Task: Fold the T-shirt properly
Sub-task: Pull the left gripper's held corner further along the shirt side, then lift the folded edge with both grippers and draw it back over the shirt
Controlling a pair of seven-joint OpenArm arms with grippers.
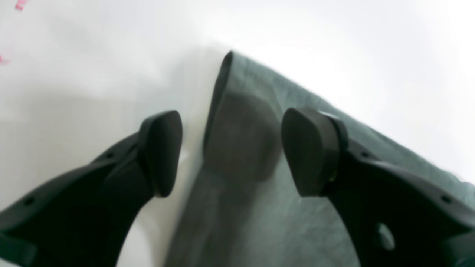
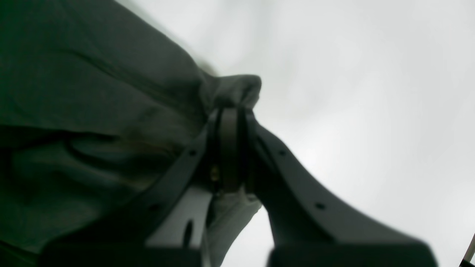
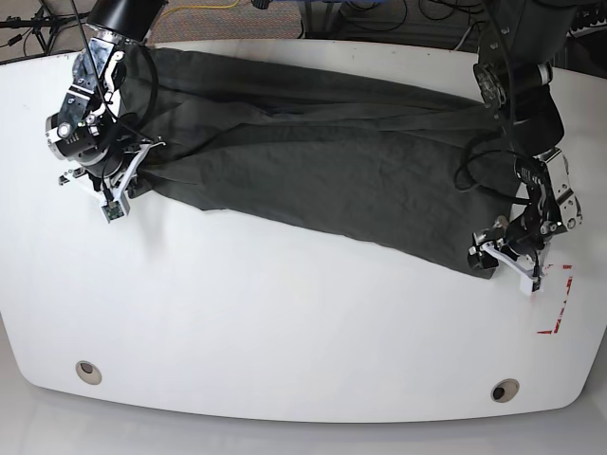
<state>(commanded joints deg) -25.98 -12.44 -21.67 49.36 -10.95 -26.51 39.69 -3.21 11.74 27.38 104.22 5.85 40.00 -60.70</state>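
T-shirt, dark charcoal grey, lies stretched across the far half of the white bench, long axis running side to side in the base view, creased and folded lengthwise, its near edge slanting down toward that view's right. Right tool, at the base view's left end of the cloth: fingers pressed together on a bunched corner of the fabric, a small knob of cloth poking out past the tips; in the right wrist view more of the shirt hangs in loose folds to the left of the grip. Left tool, at the base view's right end: fingers spread wide, nothing between the pads, poised over a folded corner of the shirt. In the left wrist view 1 pad sits above bare bench just off the fabric edge, the other above the cloth; contact with either cannot be told. Red tape marks on the bench just beside the left tool, on the near right. 2 round holes near the front edge of the bench.
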